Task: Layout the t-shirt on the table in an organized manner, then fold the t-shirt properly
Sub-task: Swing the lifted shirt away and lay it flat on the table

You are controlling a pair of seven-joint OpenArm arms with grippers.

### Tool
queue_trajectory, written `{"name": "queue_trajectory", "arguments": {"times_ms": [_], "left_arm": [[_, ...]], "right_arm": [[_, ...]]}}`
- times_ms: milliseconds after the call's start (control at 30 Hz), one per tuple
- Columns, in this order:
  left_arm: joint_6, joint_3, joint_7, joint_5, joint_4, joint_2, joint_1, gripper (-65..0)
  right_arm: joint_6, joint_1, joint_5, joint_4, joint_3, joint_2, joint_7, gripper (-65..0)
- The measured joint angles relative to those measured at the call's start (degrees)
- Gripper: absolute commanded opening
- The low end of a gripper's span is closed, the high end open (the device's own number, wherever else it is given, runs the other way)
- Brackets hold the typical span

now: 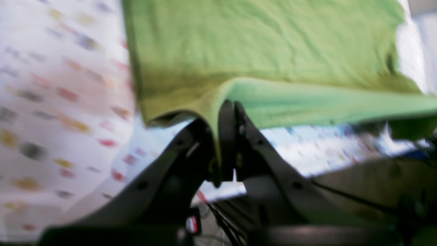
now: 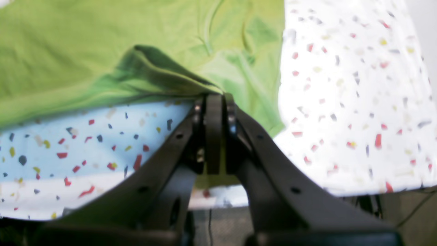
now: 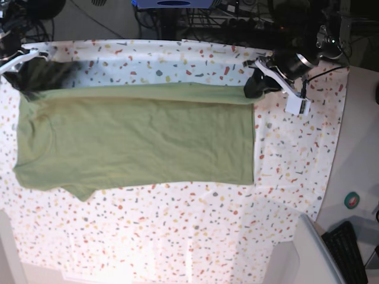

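The olive-green t-shirt lies spread sideways across the speckled table, its far long edge raised. At the shirt's far right corner my left gripper is shut on the fabric. My right gripper pinches the far left corner. In the left wrist view the black jaws are closed with the shirt's edge draped over them, above the table. The right wrist view has the right gripper clamped on a bunched fold of the shirt, lifted off the table.
A plain grey-white surface borders the table on the right, with a small round green and red thing on it. A keyboard and a grey box sit at the bottom right. Cables and stands crowd the far side.
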Motion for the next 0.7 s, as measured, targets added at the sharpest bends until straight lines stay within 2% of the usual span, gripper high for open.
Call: {"name": "queue_trajectory", "arguments": {"times_ms": [200, 300, 367, 500, 633, 700], "left_arm": [[0.0, -0.8, 0.0, 0.2, 0.3, -0.1, 3.1, -65.0], [0.1, -0.8, 0.3, 0.1, 0.3, -0.2, 1.6, -65.0], [0.0, -0.7, 1.3, 0.2, 1.2, 0.0, -2.4, -65.0], [0.0, -0.8, 0.4, -3.0, 2.1, 0.2, -13.1, -65.0], [0.2, -0.4, 0.9, -8.0, -0.1, 1.4, -25.5, -65.0], [3.1, -0.5, 0.2, -7.4, -2.6, 3.6, -31.4, -65.0]], "right_arm": [[0.1, -3.4, 3.0, 0.0, 1.8, -3.0, -0.9, -65.0], [0.0, -2.4, 2.9, 0.0, 3.0, -2.3, -0.7, -65.0], [0.0, 0.2, 2.1, 1.1, 3.5, -1.3, -1.8, -65.0], [0.5, 7.6, 3.0, 6.2, 2.2, 4.3, -2.1, -65.0], [0.4, 21.4, 2.4, 5.2, -4.9, 12.2, -10.4, -65.0], [0.5, 29.6, 3.1, 2.1, -8.3, 15.2, -13.4, -65.0]]}}
